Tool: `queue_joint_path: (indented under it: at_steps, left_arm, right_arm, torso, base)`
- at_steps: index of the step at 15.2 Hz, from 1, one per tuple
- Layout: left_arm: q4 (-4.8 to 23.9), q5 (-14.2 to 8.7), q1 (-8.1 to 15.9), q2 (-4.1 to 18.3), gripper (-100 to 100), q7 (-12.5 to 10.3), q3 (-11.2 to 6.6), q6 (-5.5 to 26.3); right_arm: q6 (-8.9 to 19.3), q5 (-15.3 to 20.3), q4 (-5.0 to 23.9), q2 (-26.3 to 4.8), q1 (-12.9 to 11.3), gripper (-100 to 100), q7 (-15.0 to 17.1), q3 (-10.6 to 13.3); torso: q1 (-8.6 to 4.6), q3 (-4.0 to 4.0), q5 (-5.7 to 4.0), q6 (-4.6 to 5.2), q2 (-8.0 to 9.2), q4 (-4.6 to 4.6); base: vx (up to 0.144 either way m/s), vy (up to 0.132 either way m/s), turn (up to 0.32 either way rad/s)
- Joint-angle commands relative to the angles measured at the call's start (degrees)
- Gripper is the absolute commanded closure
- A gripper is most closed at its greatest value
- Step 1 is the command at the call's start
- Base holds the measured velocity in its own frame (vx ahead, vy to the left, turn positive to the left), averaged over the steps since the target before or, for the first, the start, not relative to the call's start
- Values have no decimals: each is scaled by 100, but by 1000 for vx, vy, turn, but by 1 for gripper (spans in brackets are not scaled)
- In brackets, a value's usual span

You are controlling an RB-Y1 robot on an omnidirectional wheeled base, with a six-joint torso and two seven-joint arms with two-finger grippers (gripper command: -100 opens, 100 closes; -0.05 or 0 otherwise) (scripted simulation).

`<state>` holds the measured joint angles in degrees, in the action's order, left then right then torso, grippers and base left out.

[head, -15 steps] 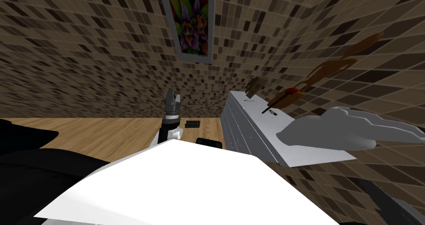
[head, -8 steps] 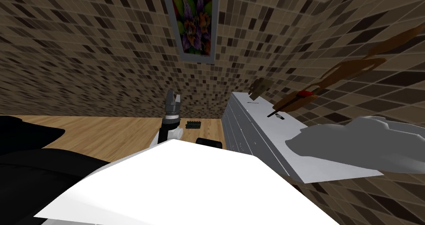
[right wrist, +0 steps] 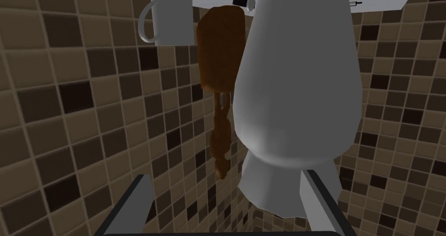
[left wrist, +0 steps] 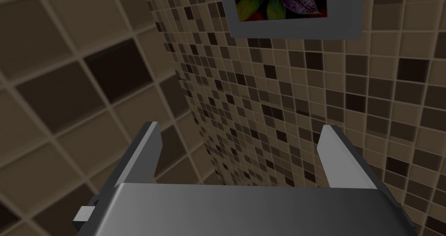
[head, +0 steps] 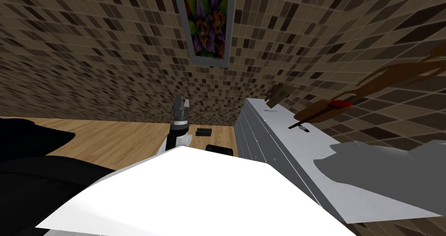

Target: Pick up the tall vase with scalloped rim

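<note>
Grey-white, tall, on the white dresser [head: 300,153] top at the right: one vase [right wrist: 296,81], rim towards the right gripper [right wrist: 231,203].
Stand nearer the dresser than a second ago, so see the vase larger and lower at the head view's right edge. Count one vase, one white mug [right wrist: 167,15], one brown carved figure [right wrist: 220,72], two grippers. Hold the right fingers apart, with the scalloped rim beyond them and close against one, not clamped. Find the figure just behind the vase, the mug nearer than it. Hold the left gripper [head: 181,105] upright over the wooden floor [head: 117,137], fingers apart too.
</note>
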<state>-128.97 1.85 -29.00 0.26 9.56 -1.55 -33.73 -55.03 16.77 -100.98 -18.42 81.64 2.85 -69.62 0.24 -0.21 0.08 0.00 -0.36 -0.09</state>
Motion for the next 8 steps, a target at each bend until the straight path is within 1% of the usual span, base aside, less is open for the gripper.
queue_joint_path:
  at_steps: [1,2,3,4,5,6,7,8]
  left_arm:
    - [0,0,0,0,0,0,0,0]
    - [0,0,0,0,0,0,0,0]
    - [0,0,0,0,0,0,0,0]
    - [0,0,0,0,0,0,0,0]
    - [0,0,0,0,0,0,0,0]
    - [0,0,0,0,0,0,0,0]
    - [0,0,0,0,0,0,0,0]
    - [0,0,0,0,0,0,0,0]
  right_arm:
    - [-236,92,141,-20,286,-100,48,-286]
    - [-236,92,141,-20,417,-100,48,-387]
    - [-236,92,141,-20,425,-100,48,-387]
    - [-392,179,219,-46,632,-100,93,-602]
    - [-392,179,219,-46,749,-100,93,-650]
    - [-550,268,287,-75,894,-100,137,-840]
    - [-550,268,287,-75,1027,-100,137,-894]
    - [-550,268,287,-75,1075,-100,137,-894]
  torso:
    - [0,0,0,0,0,0]
    - [-3,1,0,-1,0,0]
    - [-4,1,-1,0,1,0]
    - [-6,3,-2,0,6,1]
    - [-6,3,-2,-1,5,1]
    - [-5,2,-1,-2,4,1]
    - [-4,0,-1,-3,0,0]
    - [-4,-1,-1,-1,-2,0]
  base:
    - [85,19,73]
    - [87,20,65]
    - [60,14,15]
    - [75,21,57]
    - [80,24,73]
    - [92,26,90]
    - [95,18,68]
    - [69,11,15]
